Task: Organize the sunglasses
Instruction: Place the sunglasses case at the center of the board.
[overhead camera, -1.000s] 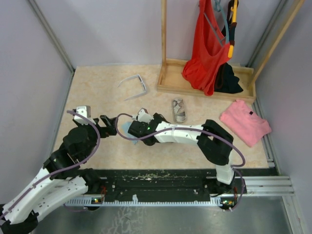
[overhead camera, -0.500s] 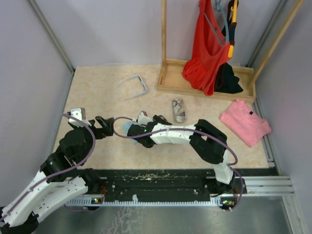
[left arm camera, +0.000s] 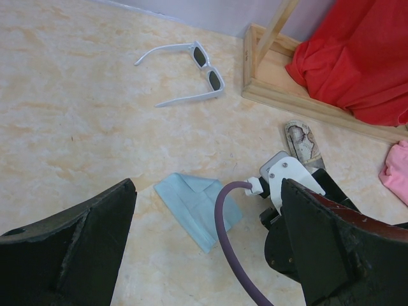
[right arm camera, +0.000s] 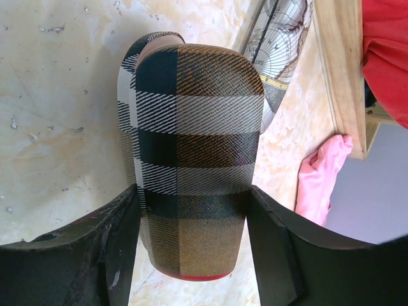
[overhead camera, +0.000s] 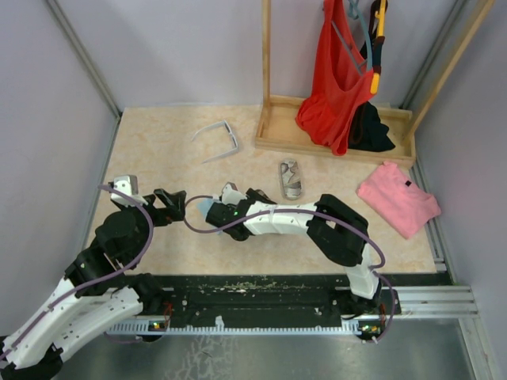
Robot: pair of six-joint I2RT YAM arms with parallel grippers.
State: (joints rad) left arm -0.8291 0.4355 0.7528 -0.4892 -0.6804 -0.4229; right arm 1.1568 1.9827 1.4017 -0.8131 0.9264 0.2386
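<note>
Finds white-framed sunglasses [overhead camera: 218, 138] lying arms unfolded toward 11 o'clock on the surface [overhead camera: 158, 158], untouched. Shows left end effector [left arm camera: 209, 191] spread wide and empty, light blue cloth [left arm camera: 197, 207] at its 3 o'clock. Shows right end effector [right arm camera: 191, 197] clamped around brown plaid case [right arm camera: 191, 127].

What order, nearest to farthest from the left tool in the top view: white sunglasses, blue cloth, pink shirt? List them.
1. Light blue cloth, just right of the left tool.
2. White sunglasses, toward the back.
3. Pink shirt, far right.
</note>
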